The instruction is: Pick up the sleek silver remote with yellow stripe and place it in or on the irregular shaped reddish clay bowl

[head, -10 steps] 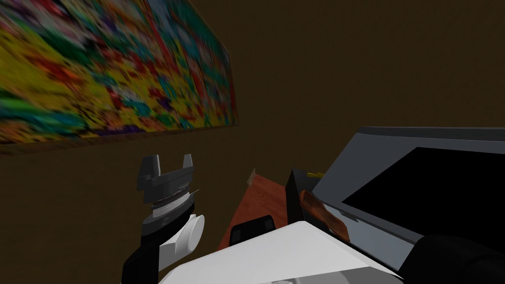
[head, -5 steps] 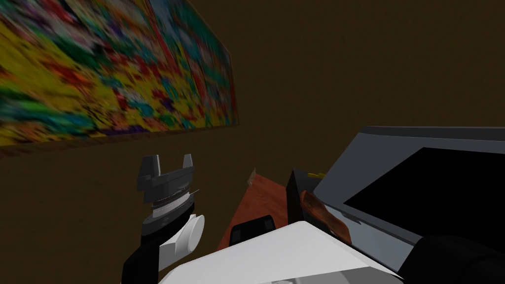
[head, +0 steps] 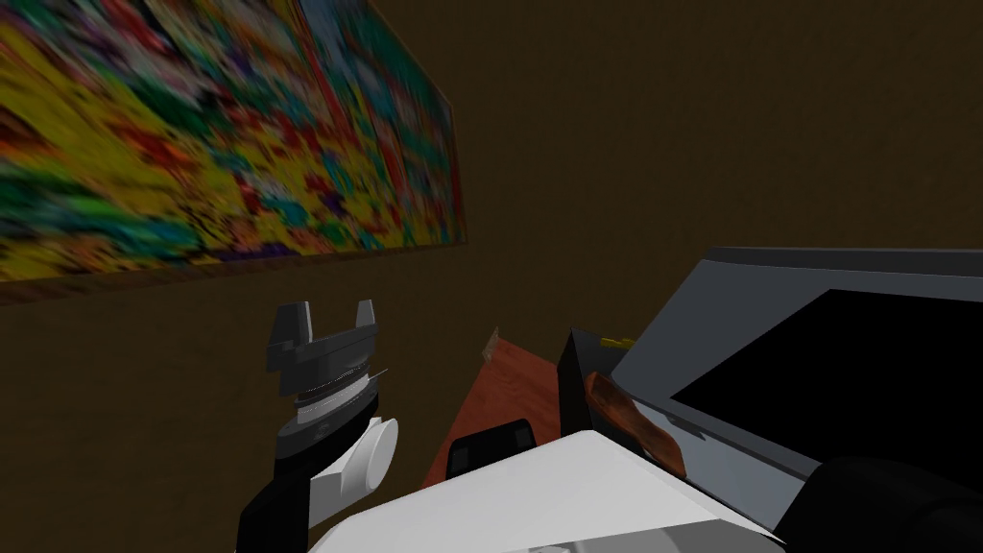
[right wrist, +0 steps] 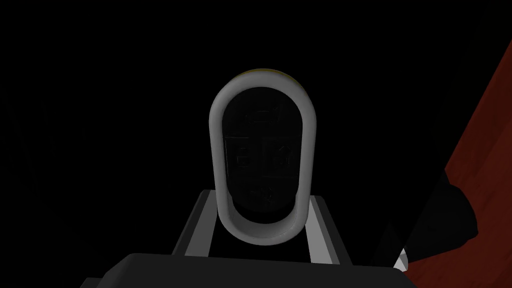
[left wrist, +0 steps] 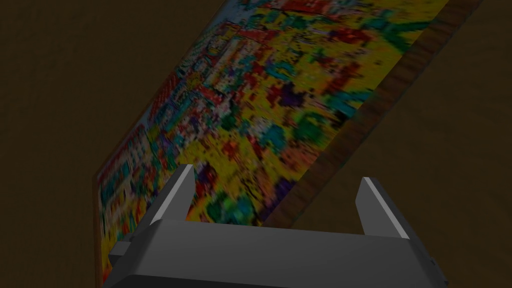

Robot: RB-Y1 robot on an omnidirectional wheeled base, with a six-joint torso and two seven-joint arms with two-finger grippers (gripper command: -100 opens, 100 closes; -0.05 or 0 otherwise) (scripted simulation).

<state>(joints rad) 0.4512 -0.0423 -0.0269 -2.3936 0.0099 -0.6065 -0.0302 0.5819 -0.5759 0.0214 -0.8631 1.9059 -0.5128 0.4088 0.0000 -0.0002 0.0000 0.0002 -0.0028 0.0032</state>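
Right wrist view showed the right gripper [right wrist: 263, 202] pinching the remote [right wrist: 263, 145] by its near end, with one light grey finger [right wrist: 320, 230] pressed flat against each long side. The remote stood straight out from the dark gripper body. It had a rounded silver rim around a dark face with faint button outlines, and a thin band of yellow on its far tip. Around it was a black area, and off to one side ran the edge of a reddish-brown surface [right wrist: 482, 150]. In the head view that reddish-brown surface [head: 509, 389] lay just ahead, with a large grey-framed black screen [head: 691, 326] slanting along its right side. A small yellow bit [head: 612, 340] peeked out just beside a dark block [head: 574, 384] at the screen's near corner. An irregular orange-brown shape [head: 634, 424] lay against the lower edge of the grey frame, and I could not tell whether it was the bowl. The left gripper [head: 329, 309] was raised to the left of the reddish-brown surface, well apart from it, with its two fingers spread wide and nothing between them. A colourful painting [head: 221, 134] hung on the dark brown wall above.
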